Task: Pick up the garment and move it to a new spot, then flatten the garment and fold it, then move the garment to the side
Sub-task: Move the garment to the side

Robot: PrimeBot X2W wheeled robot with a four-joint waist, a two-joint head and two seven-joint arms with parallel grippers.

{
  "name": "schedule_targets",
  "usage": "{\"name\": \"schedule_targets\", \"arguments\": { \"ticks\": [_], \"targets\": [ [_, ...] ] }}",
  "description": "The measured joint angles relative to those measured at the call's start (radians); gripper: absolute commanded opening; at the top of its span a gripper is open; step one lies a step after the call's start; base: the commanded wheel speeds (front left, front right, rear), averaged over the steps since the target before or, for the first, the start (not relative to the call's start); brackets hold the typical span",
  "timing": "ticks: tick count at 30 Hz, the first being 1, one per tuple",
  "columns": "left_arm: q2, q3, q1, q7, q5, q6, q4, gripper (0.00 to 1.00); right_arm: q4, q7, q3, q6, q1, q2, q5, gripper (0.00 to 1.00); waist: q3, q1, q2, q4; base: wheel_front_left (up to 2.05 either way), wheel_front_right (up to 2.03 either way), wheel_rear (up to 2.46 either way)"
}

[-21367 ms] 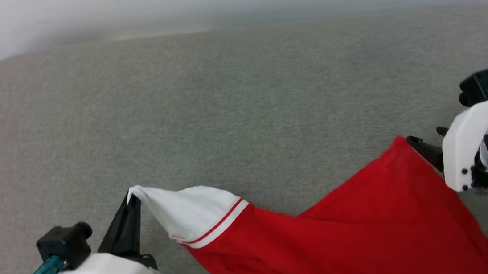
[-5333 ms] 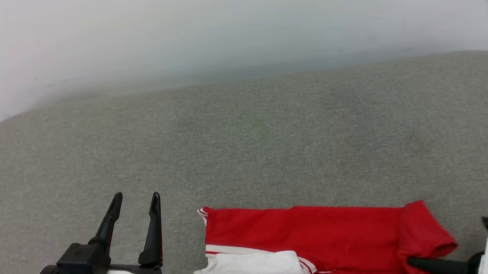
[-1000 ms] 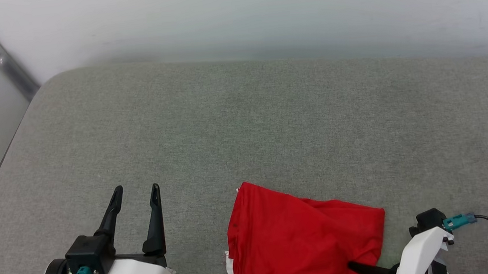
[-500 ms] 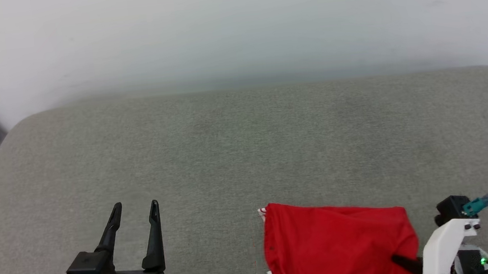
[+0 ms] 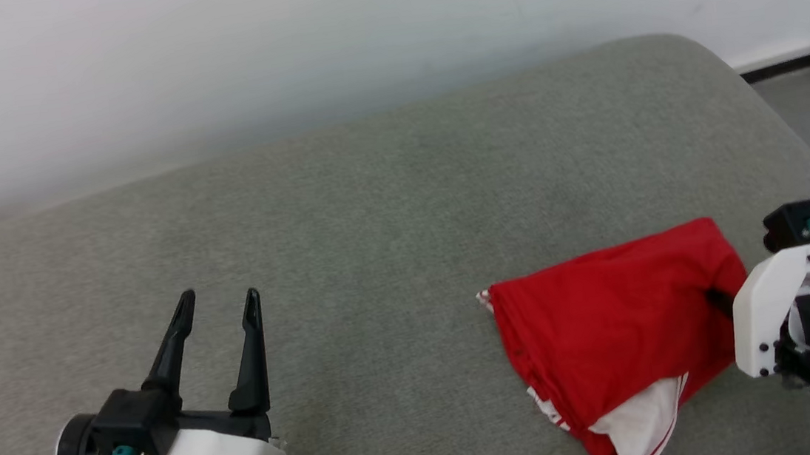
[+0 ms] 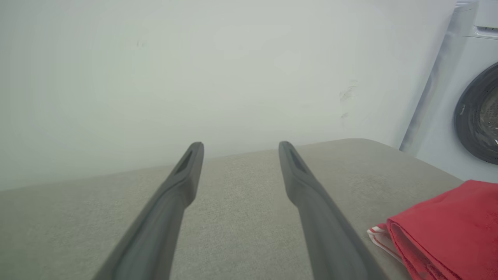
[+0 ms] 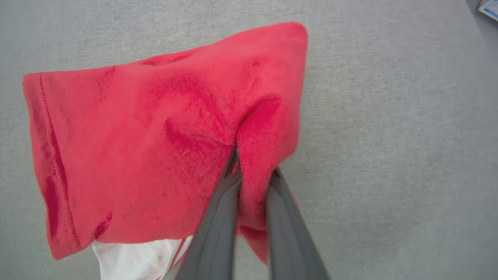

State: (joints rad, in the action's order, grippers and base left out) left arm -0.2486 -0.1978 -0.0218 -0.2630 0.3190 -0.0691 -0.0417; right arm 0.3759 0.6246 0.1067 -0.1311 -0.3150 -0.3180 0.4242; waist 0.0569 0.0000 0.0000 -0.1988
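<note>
The garment [image 5: 621, 311] is a folded red bundle on the grey cushion, near its right end, with a white sleeve and striped trim [image 5: 643, 420] poking out at its near edge. My right gripper [image 5: 718, 297] is shut on the bundle's right edge. In the right wrist view its two fingers [image 7: 218, 217] pinch a fold of the red garment [image 7: 155, 136], and the tips of that gripper [image 7: 253, 165] are buried in the cloth. My left gripper [image 5: 220, 297] stands open over bare cushion, well to the left. In its wrist view the left gripper [image 6: 240, 146] holds nothing, and the garment [image 6: 447, 229] lies at the lower right.
The grey cushion [image 5: 375, 223] runs back to a white wall. Its rounded right edge [image 5: 771, 95] drops to a grey floor. A washing machine [image 6: 478, 116] stands beyond that end. A blue and white object [image 7: 489, 7] lies on the floor.
The head view has swung to the right. My right gripper has shut on the garment near the cushion's right end. The left gripper has opened.
</note>
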Motion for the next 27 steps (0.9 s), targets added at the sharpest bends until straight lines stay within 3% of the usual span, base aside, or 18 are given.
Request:
{"name": "schedule_targets", "arguments": {
  "ticks": [5,12,19,23,24,25,26,27],
  "targets": [
    [-0.024,-0.012,-0.082,0.001,-0.025,0.026,-0.029,1.0,0.065,-0.083,-0.031,0.0,-0.109,-0.026,-0.06,0.0,0.098,0.0001,0.0,-0.074,0.0,0.0,0.0],
    [-0.067,-0.038,-0.215,0.018,-0.057,0.077,-0.097,1.0,0.141,-0.2,-0.168,0.0,-0.262,-0.071,-0.158,0.0,0.272,0.0001,0.0,-0.129,0.0,0.0,0.0],
    [-0.093,-0.067,-0.312,0.038,-0.075,0.118,-0.133,1.0,0.193,-0.311,-0.319,0.0,-0.374,-0.113,-0.264,0.0,0.425,0.0002,0.0,-0.132,0.0,0.0,0.0],
    [-0.101,-0.072,-0.332,0.038,-0.077,0.127,-0.133,1.0,0.224,-0.354,-0.38,0.0,-0.394,-0.088,-0.326,0.01,0.478,0.0003,0.0,-0.11,0.0,0.0,0.0],
    [-0.1,-0.072,-0.334,0.035,-0.076,0.128,-0.131,1.0,0.235,-0.362,-0.394,0.0,-0.394,-0.071,-0.348,0.34,0.483,0.0003,0.0,-0.101,0.0,0.0,0.0],
    [-0.099,-0.072,-0.334,0.032,-0.073,0.128,-0.131,1.0,0.246,-0.372,-0.411,0.0,-0.394,-0.054,-0.361,0.81,0.487,0.0002,0.0,-0.092,0.0,0.0,0.0],
    [-0.097,-0.072,-0.334,0.03,-0.069,0.128,-0.128,1.0,0.254,-0.382,-0.428,0.0,-0.393,-0.041,-0.379,1.0,0.49,0.0002,0.0,-0.084,0.0,0.0,0.0],
    [-0.096,-0.073,-0.334,0.029,-0.068,0.128,-0.123,1.0,0.263,-0.39,-0.444,0.0,-0.393,-0.033,-0.4,1.0,0.491,0.0002,0.0,-0.077,0.0,0.0,0.0]
  ]
}}
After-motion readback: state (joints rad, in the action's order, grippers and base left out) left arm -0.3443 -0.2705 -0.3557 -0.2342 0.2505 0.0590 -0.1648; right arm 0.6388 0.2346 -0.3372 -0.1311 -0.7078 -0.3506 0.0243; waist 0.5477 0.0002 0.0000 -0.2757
